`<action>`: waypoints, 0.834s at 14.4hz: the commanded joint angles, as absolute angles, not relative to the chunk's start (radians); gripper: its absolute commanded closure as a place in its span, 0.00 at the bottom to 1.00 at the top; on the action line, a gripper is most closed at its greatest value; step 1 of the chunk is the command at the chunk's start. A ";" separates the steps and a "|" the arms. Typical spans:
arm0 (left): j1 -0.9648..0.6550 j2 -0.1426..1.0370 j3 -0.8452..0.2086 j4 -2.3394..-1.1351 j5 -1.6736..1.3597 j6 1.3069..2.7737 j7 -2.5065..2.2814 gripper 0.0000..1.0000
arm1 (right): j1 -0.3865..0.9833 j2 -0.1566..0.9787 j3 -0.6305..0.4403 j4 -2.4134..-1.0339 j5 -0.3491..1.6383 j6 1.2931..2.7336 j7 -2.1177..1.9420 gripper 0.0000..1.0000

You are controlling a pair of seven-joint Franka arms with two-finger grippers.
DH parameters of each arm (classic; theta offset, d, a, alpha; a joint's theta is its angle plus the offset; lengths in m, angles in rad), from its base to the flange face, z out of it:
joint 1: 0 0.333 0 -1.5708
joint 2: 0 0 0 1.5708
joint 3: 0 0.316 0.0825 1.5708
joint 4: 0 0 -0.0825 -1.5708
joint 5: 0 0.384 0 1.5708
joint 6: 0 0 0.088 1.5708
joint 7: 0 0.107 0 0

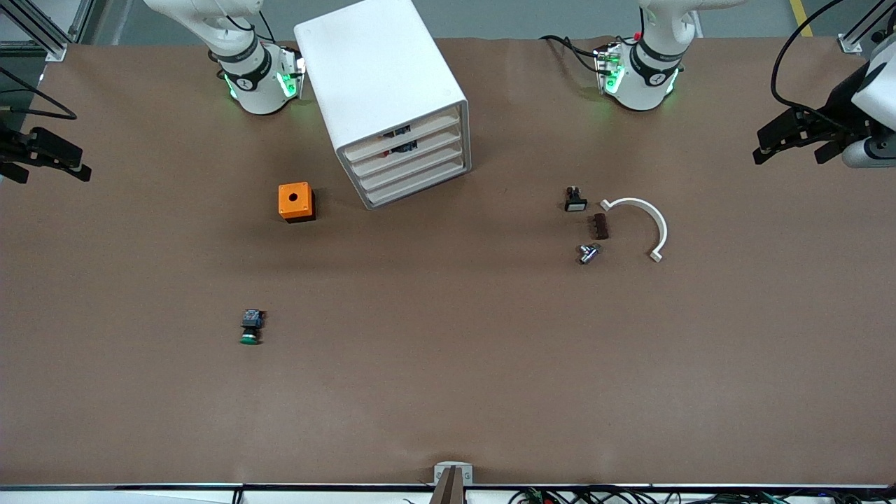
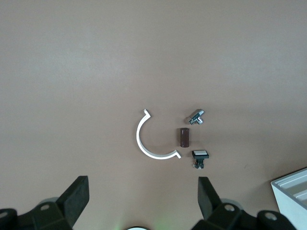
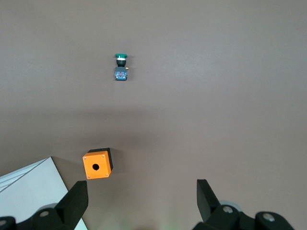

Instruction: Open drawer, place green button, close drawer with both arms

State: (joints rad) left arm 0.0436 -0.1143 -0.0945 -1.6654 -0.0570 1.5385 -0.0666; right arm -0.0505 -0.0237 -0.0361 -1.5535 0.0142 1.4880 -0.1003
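- The brown paper-covered bench [image 1: 448, 392] carried everything. The white boxy cabinet [image 1: 381, 77] stood near the edge where my bases are, closer to my right arm's base, its four flat white drawer fronts angled toward the front camera.
- The third drawer down [image 1: 414, 172] sat flush and shut, so I judged the opening step not yet begun.
- The small push button with a round green cap and black-and-blue body [image 1: 251, 327] lay on its side in the open, toward my right arm's end of the bench and nearer the front camera than the orange box with a round hole [image 1: 296, 201]. Its long axis ran roughly toward the front camera, green cap leading.
- My right pincer [image 1: 43, 155] hung wide open and empty over the open bench on its own side. Its wrist camera looked straight down, the button [image 3: 121, 67] showing well out ahead of its fingertips [image 3: 72, 203], past the orange box [image 3: 98, 164].
- My left pincer [image 1: 798, 136] hung likewise, spread wide and holding nothing, over the open bench at its side, with the white half-ring clip [image 2: 149, 136], brown block [image 2: 185, 137], small metal fitting [image 2: 196, 116] and black switch with a white face [image 2: 200, 155] below its camera.
- By my reckoning the right arm was the nearer one to the button, leaving the left arm for the drawer.
- Both arms were drawn up high and out to the sides, wrists pointing down.
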 commanded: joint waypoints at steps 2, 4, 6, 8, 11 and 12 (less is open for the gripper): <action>0.043 -0.109 -0.100 -1.646 -0.038 1.522 -0.083 0.00 | -0.041 -0.035 -0.037 -1.555 0.000 1.486 -0.083 0.00; 0.044 -0.109 -0.100 -1.644 -0.038 1.522 -0.078 0.00 | -0.041 -0.035 -0.037 -1.555 0.000 1.486 -0.083 0.00; 0.044 -0.101 -0.100 -1.644 -0.040 1.522 -0.077 0.00 | -0.041 -0.035 -0.037 -1.557 0.003 1.489 -0.081 0.00; 0.046 -0.094 -0.097 -1.644 -0.040 1.522 -0.083 0.00 | -0.041 -0.031 -0.037 -1.557 0.014 1.499 -0.081 0.00; 0.041 -0.045 -0.100 -1.651 -0.038 1.520 -0.083 0.00 | -0.044 -0.028 -0.038 -1.555 0.021 1.500 -0.080 0.00; 0.038 -0.019 -0.101 -1.651 -0.038 1.520 -0.084 0.00 | -0.043 -0.025 -0.038 -1.554 0.021 1.503 -0.080 0.00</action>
State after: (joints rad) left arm 0.0436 -0.0712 -0.0945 -1.6672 -0.0570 1.5328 -0.0666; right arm -0.0500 -0.0229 -0.0360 -1.5542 0.0163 1.4952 -0.0969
